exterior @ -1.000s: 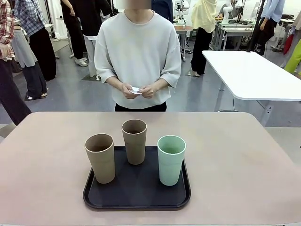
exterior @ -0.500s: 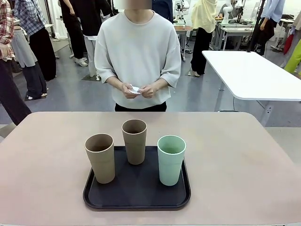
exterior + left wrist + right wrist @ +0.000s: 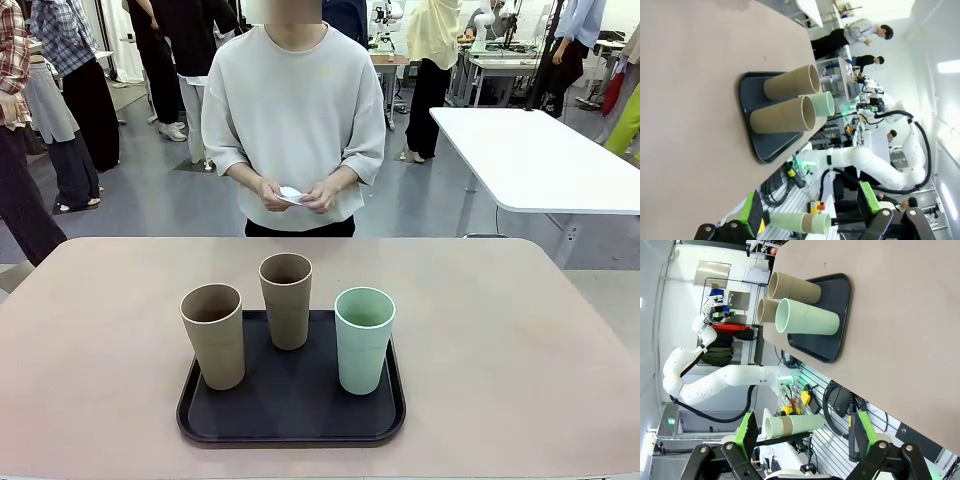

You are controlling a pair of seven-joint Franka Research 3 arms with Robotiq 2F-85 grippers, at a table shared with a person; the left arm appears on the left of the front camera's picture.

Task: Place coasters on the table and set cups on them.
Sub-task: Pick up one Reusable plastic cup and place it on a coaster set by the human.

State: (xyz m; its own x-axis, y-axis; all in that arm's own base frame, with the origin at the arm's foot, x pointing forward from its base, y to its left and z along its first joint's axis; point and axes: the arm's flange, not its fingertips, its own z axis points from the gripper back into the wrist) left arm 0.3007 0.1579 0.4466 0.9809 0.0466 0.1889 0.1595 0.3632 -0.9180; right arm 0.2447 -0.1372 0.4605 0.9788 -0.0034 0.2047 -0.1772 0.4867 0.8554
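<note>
Front cam: beige-pink desk [image 3: 520, 330] spans lower half of frame. Black tray [image 3: 290, 425] sits low-centre, near front edge.

3 cups upright on tray, none touching:
- tan cup [image 3: 213, 335], left-front of tray
- brown cup [image 3: 286, 300], centre, at tray's back edge
- mint cup [image 3: 364, 340], right-front

Person [image 3: 293, 110] stands behind desk, upper centre, both hands [image 3: 320, 192] together at waist height. Coasters [image 3: 290, 194] pinched between them: small white flat pieces, off the desk (count and edge detail too small to tell). Desk surface around tray is bare.

Left wrist cam (rolled, so cups lie sideways in frame): tray [image 3: 760, 145] mid-left, tan cup [image 3: 782, 116] nearest, brown cup [image 3: 792, 85] above it, mint cup [image 3: 824, 104] partly hidden behind. Left jaws rise from bottom edge, green pads spread wide, nothing between them, well apart from tray.

Right wrist cam: mint cup [image 3: 807, 317] nearest, tan cup [image 3: 767, 311] and brown cup [image 3: 792, 287] behind it, tray [image 3: 832, 340] upper centre. Right jaws at bottom edge, also spread wide, holding nothing, well short of desk.
</note>
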